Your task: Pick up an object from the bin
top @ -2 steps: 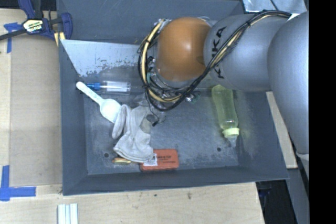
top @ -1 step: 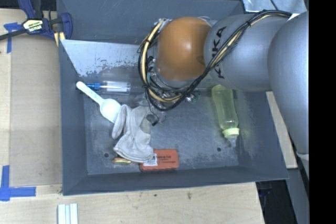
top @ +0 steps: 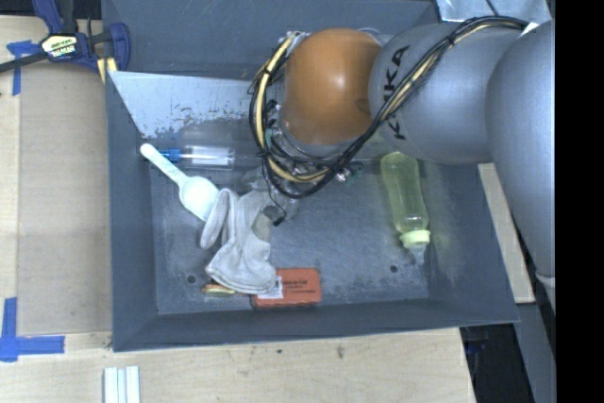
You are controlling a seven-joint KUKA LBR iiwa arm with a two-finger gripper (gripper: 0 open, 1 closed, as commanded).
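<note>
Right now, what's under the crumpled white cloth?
The left end of the orange box runs beneath the lower edge of the crumpled white cloth; the rest of the box lies bare. Whatever else is beneath is hidden by the folds.

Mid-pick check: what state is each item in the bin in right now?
Yellow-green bottle: on its side, apart from the rest.
White cloth: crumpled in a heap.
White scoop: flat, bowl against the cloth.
Clear tube: lying flat beside the scoop's handle.
Orange box: flat, at the cloth's edge.

Robotics lab, cabled KUKA arm (top: 458, 99), grey metal bin (top: 283, 9)
</note>
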